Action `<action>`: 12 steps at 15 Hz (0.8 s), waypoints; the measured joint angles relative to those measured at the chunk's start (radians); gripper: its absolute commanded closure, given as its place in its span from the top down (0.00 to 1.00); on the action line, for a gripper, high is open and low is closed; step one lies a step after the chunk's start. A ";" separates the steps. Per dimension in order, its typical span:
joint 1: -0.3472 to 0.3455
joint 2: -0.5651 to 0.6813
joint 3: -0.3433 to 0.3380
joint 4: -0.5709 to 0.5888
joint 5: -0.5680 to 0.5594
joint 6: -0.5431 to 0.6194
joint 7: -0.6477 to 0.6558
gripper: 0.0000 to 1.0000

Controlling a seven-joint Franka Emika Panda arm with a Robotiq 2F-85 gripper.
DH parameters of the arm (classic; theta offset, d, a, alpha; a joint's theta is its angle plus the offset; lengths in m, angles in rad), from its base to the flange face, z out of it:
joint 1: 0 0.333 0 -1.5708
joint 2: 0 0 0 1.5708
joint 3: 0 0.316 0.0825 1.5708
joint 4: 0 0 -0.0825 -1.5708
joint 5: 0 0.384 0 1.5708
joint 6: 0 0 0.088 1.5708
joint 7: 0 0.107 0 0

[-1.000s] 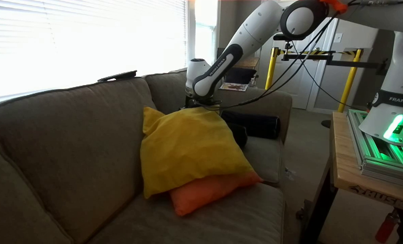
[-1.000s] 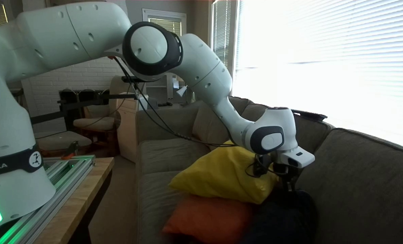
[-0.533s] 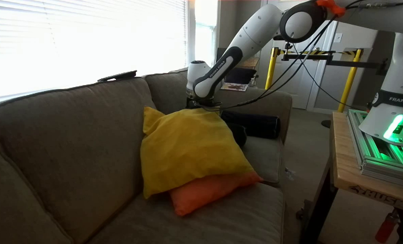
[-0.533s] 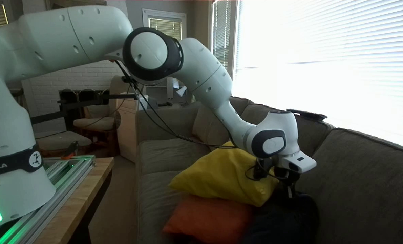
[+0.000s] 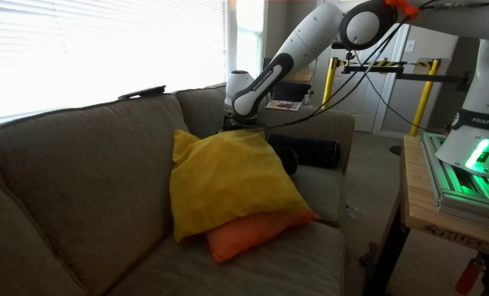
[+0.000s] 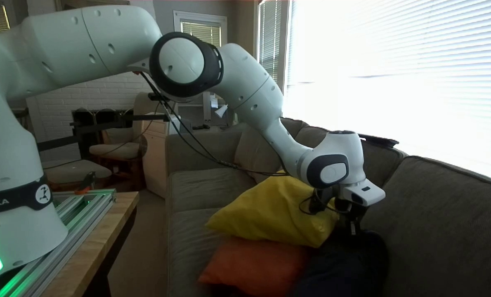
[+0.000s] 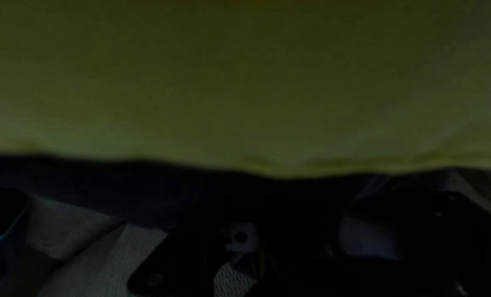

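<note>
On the sofa, btwn the yellow pillow and the backrest, the tool points down at the top of a dark pillow, jaws closed up; wrist view's v. dark, so can't tell if any fabric's pinched. Yellow pillow lies atop an orange pillow, w/ the dark one right beside both. Dark roll lies near the armrest, seen in an exterior view.

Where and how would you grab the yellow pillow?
The yellow pillow: probably by its raised corner near the sofa back, coming from above. In an exterior view that corner tapers and juts up, well apart from the orange pillow, so it should pinch easily; the broad body looks too wide to span.
</note>
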 measured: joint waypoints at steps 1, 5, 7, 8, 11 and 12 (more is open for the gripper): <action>0.001 -0.013 0.008 -0.009 0.000 0.016 0.001 0.00; 0.025 -0.114 0.014 -0.110 -0.004 0.129 0.000 0.00; 0.053 -0.171 -0.010 -0.174 -0.004 0.189 -0.005 0.00; 0.072 -0.199 -0.027 -0.207 -0.004 0.214 -0.006 0.00; 0.133 -0.270 -0.096 -0.297 -0.007 0.269 -0.010 0.00; 0.153 -0.291 -0.120 -0.324 -0.009 0.286 -0.012 0.00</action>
